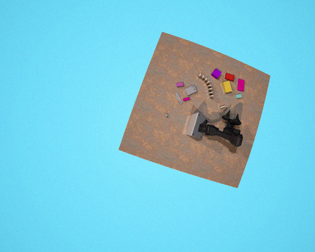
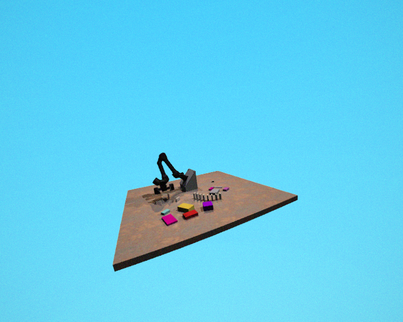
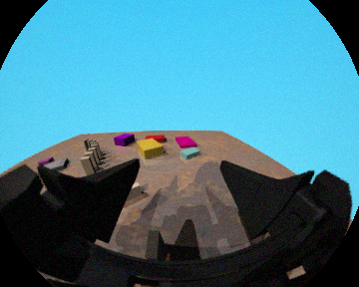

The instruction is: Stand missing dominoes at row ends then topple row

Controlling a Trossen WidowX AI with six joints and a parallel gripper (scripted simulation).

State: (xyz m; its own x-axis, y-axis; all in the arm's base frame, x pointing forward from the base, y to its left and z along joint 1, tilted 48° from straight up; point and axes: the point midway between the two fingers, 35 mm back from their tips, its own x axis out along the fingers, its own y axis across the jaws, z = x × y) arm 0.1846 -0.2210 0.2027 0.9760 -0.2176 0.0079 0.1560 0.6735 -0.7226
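Note:
A curved row of several pale dominoes (image 1: 207, 85) (image 2: 207, 196) (image 3: 96, 149) stands on the brown table (image 1: 157, 141) (image 2: 236, 211). One loose pale domino (image 1: 221, 107) (image 2: 177, 199) lies flat on the table between the row's near end and my gripper. My gripper (image 1: 232, 117) (image 2: 163, 189) (image 3: 181, 163) is open and empty, low over the table, a short way behind the loose domino. In the wrist view the left finger hides part of the table in front of the row.
Yellow (image 1: 226, 86) (image 3: 151, 147), purple (image 1: 215, 73), red (image 1: 229, 76), magenta (image 1: 240, 84) and cyan (image 1: 238, 96) blocks lie to the right of the row. A grey block (image 1: 190, 89), a grey bar (image 1: 178, 97) and small pink pieces lie to its left. The robot base (image 1: 192, 124) stands nearby.

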